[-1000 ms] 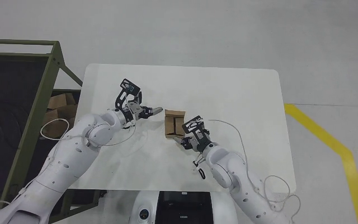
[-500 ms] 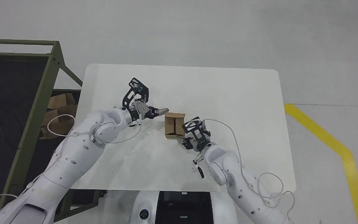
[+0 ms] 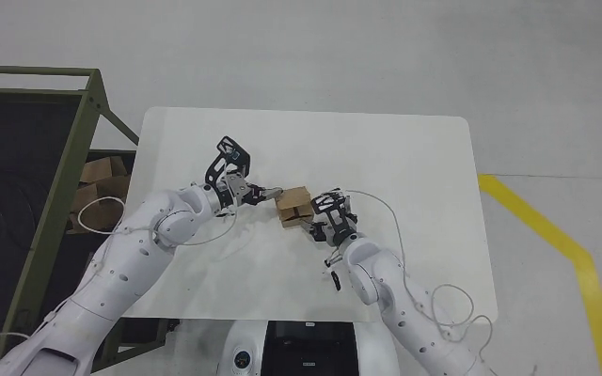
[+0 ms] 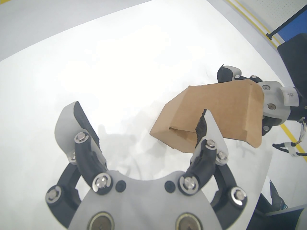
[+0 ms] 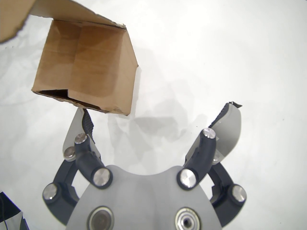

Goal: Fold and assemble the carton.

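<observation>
Sitting at the centre of the top view, the brown carton [image 3: 294, 204] rests on the white table [image 3: 414, 160], with the left jaws at its left edge and the right jaws at its lower right. In the left wrist view, the left jaws are spread wide, one finger [image 4: 208, 130] overlapping the carton's near end. In the right wrist view, the right jaws are spread wide, one finger [image 5: 82, 123] at the open carton's near rim, its flap raised.

Left claw [image 4: 141, 110] spread wide over white table [image 4: 120, 56], brown carton [image 4: 220, 111] just beside it
</observation>
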Controlling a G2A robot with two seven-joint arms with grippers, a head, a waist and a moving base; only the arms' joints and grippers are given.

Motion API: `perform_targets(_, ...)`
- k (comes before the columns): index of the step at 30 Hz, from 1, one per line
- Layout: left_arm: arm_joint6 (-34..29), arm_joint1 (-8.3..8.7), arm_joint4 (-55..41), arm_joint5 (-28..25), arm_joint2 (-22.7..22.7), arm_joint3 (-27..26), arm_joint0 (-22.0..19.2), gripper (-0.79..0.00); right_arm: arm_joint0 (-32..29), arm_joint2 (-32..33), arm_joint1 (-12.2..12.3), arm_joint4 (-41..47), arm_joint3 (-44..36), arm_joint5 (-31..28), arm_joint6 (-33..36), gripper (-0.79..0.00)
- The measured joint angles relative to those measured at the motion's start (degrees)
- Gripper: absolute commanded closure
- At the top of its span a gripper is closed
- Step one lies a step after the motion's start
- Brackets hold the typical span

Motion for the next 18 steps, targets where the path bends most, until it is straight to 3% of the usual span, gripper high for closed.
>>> perform_targets(5,-0.27,-0.25,0.43,-0.02,-0.20,-0.08,0.27,-0.785,-2.83,2.65,1.10,1.78,-4.43,-8.73,-1.05,-0.785)
perform_targets(7,-0.35,-0.35,0.53,-0.03,-0.24,-0.09,0.34,-0.785,-4.45,4.17,1.54,1.47,-6.95,-9.70,-2.16,-0.785)
perform_targets(12,-0.61,-0.69,1.04,-0.41,0.01,-0.21,0.37,-0.785,-8.16,6.79,2.05,-0.64,-13.01,-5.98,-3.15,-0.785)
perform_targets(18,-0.48,-1.03,2.47,-0.65,0.21,-0.55,0.64,-0.785,-7.80,5.78,1.82,-2.55,-14.82,-3.97,-1.36,-0.785)
